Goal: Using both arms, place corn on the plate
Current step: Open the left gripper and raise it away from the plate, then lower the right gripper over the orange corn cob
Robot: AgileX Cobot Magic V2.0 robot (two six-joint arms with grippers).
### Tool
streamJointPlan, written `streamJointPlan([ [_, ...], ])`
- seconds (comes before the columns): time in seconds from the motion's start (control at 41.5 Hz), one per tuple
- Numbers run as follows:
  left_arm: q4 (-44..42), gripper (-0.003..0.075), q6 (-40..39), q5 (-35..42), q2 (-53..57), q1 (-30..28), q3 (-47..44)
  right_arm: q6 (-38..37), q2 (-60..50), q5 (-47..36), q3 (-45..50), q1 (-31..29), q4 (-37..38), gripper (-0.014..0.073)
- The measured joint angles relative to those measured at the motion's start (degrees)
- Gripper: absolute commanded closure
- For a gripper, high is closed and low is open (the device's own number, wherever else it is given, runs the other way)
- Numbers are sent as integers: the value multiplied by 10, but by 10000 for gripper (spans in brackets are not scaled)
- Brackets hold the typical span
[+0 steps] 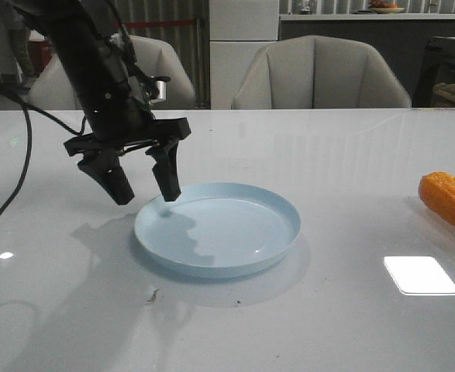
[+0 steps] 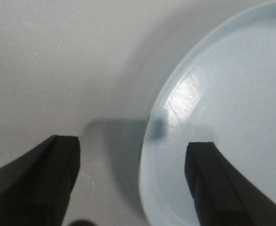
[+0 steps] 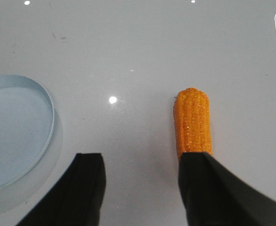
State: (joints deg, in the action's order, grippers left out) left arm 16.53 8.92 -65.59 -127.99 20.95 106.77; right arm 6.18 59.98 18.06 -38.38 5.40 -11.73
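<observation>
glossy white table (image 1: 328, 325), beige chairs (image 1: 320, 74) behind

your left arm reaches in from the upper left of the front view, wrist angled downward, left gripper (image 1: 143, 184) hanging with its jaws spread wide and holding nothing. your right gripper (image 3: 142, 188) appears only in its wrist view, fingers (image 3: 81, 188) parted and holding nothing.
</observation>
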Motion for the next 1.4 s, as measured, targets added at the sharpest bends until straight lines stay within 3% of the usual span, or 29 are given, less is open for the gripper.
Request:
streamJointPlan([
  [0.314,-104,193,2,37,38,0,75,0,0,3,0,0,0,126],
  [0.676,-149,193,2,155,241,-17,48,0,0,10,0,0,0,126],
  [0.893,-169,193,2,211,355,-96,-83,0,0,10,0,0,0,126],
  [1.086,-169,193,2,299,488,-173,-263,0,0,10,0,0,0,126],
  [1.399,-165,193,2,499,711,-202,-577,0,0,12,0,0,0,126],
])
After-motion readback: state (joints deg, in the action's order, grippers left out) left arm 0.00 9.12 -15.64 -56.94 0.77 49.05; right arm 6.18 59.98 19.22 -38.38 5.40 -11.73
